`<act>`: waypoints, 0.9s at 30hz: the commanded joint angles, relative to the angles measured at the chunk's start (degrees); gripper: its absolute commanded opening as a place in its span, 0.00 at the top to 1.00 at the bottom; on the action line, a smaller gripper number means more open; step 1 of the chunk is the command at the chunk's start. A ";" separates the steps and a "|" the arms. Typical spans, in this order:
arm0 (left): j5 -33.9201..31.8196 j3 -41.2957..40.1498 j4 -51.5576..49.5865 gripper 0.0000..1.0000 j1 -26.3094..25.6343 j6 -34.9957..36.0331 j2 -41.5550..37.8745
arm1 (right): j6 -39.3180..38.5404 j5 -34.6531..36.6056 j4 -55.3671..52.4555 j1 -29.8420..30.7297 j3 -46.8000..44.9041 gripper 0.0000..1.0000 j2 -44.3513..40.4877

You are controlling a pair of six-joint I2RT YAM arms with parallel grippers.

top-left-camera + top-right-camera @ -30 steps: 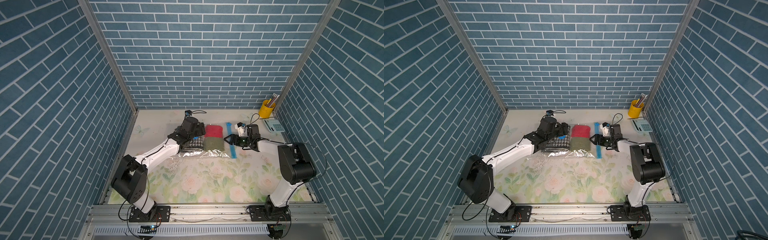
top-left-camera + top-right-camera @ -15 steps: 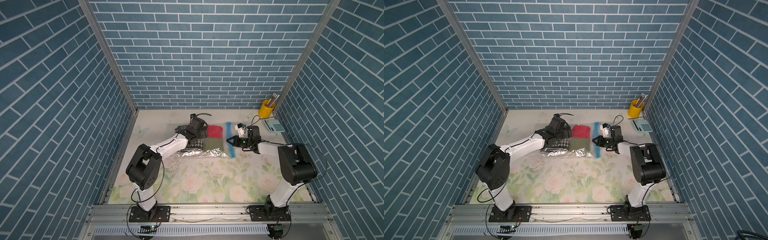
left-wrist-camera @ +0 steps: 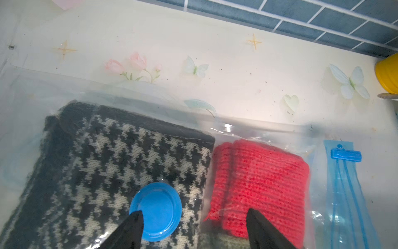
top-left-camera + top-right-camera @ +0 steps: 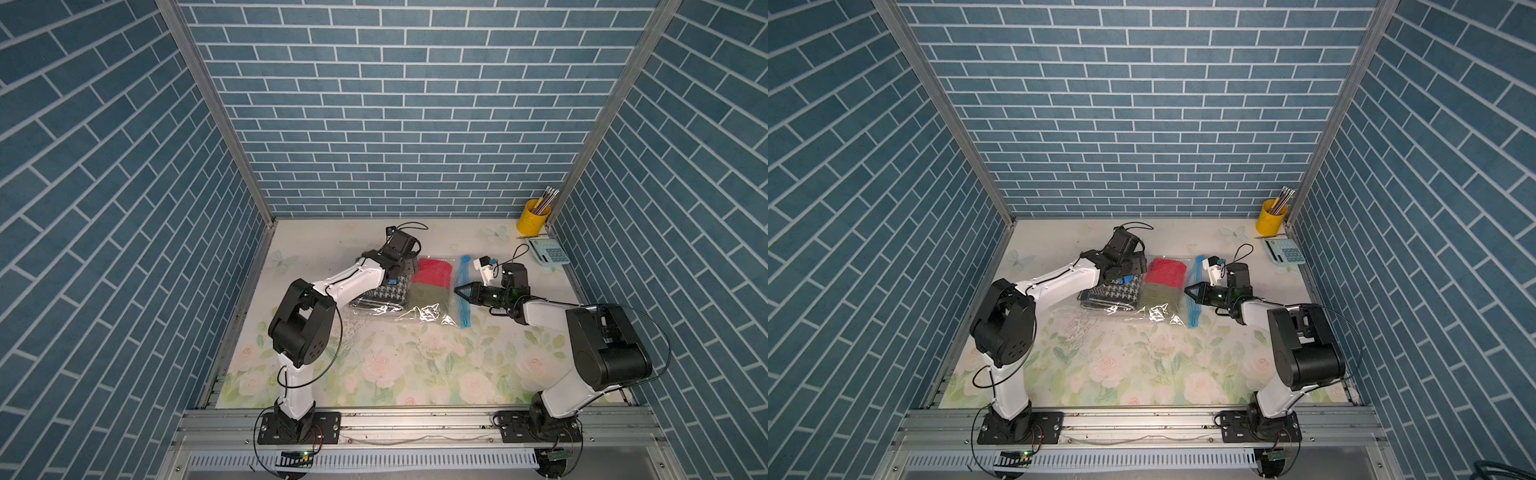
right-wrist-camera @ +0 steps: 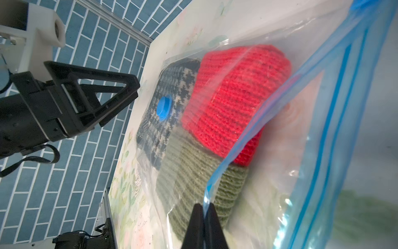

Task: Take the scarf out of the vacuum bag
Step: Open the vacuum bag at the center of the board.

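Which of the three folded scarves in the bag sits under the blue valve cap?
The black-and-white houndstooth scarf; the red scarf and olive scarf lie nearer the zip strip.

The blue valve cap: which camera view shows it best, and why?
The left wrist view: the valve cap fills the foreground, close and sharp. The right wrist view shows it small, on the houndstooth scarf. In both top views the left arm mostly hides it.

Scarves point(image 4: 432, 274) lie inside the vacuum bag point(image 4: 422, 314) on the table point(image 4: 395, 374), pencil cup point(image 4: 533, 218) far right.
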 commanded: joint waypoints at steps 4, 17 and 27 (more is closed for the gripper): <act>2.24 -1.62 0.02 0.22 -0.64 -1.72 -0.45 | 4.35 -4.67 7.98 -0.18 -0.82 1.00 0.43; -0.97 -5.00 0.80 0.23 -1.19 -2.09 -2.70 | 19.91 -15.03 33.20 -0.57 -4.87 1.00 4.15; -1.06 -13.17 12.45 0.23 -1.24 -2.39 -10.35 | 0.23 -1.61 -2.03 -0.70 2.68 0.73 2.31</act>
